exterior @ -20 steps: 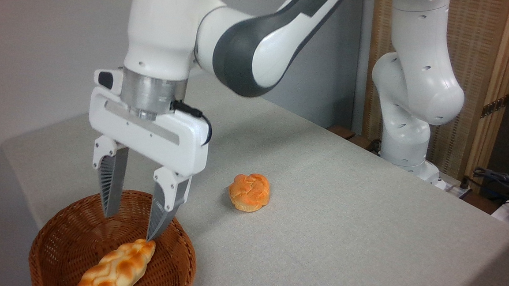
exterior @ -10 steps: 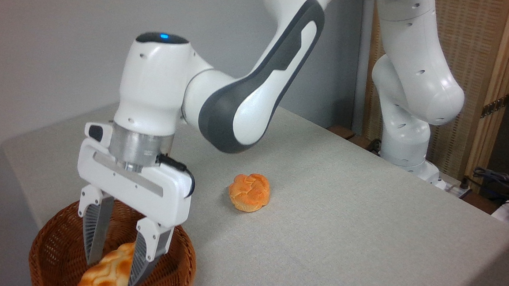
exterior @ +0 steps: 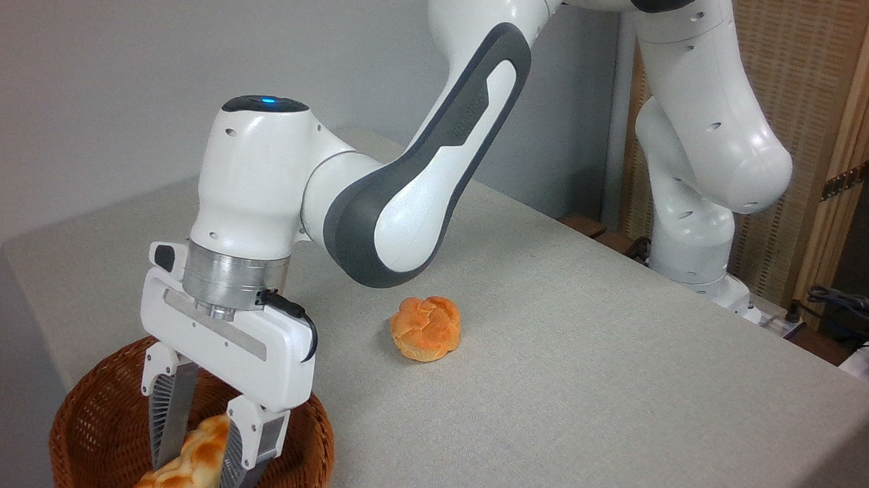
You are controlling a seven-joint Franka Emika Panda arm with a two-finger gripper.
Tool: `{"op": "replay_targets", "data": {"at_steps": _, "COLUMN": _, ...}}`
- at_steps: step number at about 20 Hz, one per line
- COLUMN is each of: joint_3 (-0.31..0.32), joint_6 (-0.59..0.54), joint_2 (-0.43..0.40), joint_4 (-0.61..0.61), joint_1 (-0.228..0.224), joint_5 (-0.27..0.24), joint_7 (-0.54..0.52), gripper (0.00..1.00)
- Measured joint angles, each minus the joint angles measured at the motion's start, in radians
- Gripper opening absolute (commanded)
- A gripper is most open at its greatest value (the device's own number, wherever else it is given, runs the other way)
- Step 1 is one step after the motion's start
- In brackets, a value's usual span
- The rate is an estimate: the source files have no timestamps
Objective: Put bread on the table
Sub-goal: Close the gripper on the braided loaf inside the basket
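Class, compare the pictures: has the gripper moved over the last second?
Yes. The gripper has dropped into the wicker basket, its fingers now straddling the braided bread.

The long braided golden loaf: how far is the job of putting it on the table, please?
Done: the gripper is down inside the brown woven wicker basket, with its fingers on either side of the long braided golden loaf. In hand: the grasp; whether the fingers already press the loaf cannot be told. Left: lifting the loaf out and setting it on the grey-beige cloth table, where the small round orange bun lies.
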Motion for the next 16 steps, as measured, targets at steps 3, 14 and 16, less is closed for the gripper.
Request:
{"op": "replay_targets", "data": {"at_steps": 3, "joint_3": 0.001, "joint_6": -0.066, "joint_2": -0.011, "joint_4": 0.008, "joint_1": 0.000, "joint_5": 0.001, "joint_7": 0.000, "gripper": 0.82}}
{"op": "replay_targets", "data": {"at_steps": 14, "joint_3": 0.007, "joint_6": -0.265, "joint_2": -0.083, "joint_4": 0.000, "joint_1": 0.003, "joint_5": 0.007, "joint_7": -0.001, "gripper": 0.16}}
{"op": "replay_targets", "data": {"at_steps": 16, "joint_3": 0.007, "joint_6": -0.265, "joint_2": -0.084, "joint_4": 0.000, "joint_1": 0.003, "joint_5": 0.011, "joint_7": 0.000, "gripper": 0.16}}
